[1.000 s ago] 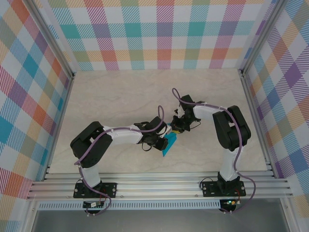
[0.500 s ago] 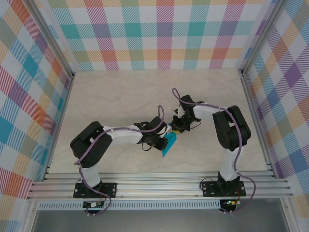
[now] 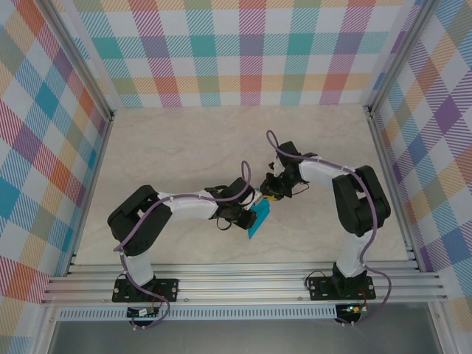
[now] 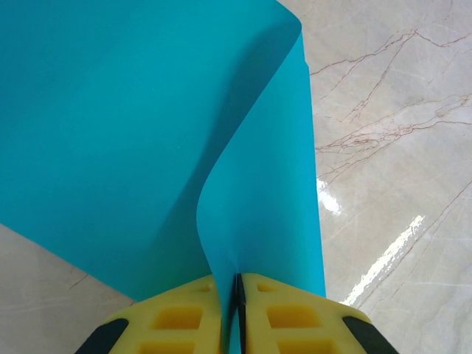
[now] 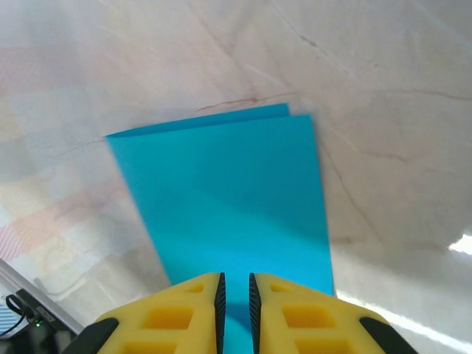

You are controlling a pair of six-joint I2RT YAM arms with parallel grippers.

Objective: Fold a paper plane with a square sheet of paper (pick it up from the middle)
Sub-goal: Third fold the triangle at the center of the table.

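The square sheet of paper is teal-blue and lies folded double on the marble table, between the two arms. My left gripper is shut on one edge of the sheet, and the layer beside its fingers curls upward. In the top view the left gripper sits at the sheet's left side. My right gripper hovers at the far edge of the sheet. Its jaws stand slightly apart, with teal showing in the narrow gap. The right gripper is at the sheet's upper end. A paper plane is out of view.
The marble tabletop stretches bare behind and to both sides of the arms. Checked walls close off the back and sides. An aluminium rail runs along the near edge.
The right gripper's jaws have parted a little, and the right arm has shifted slightly to the right. The left gripper and the sheet have stayed put.
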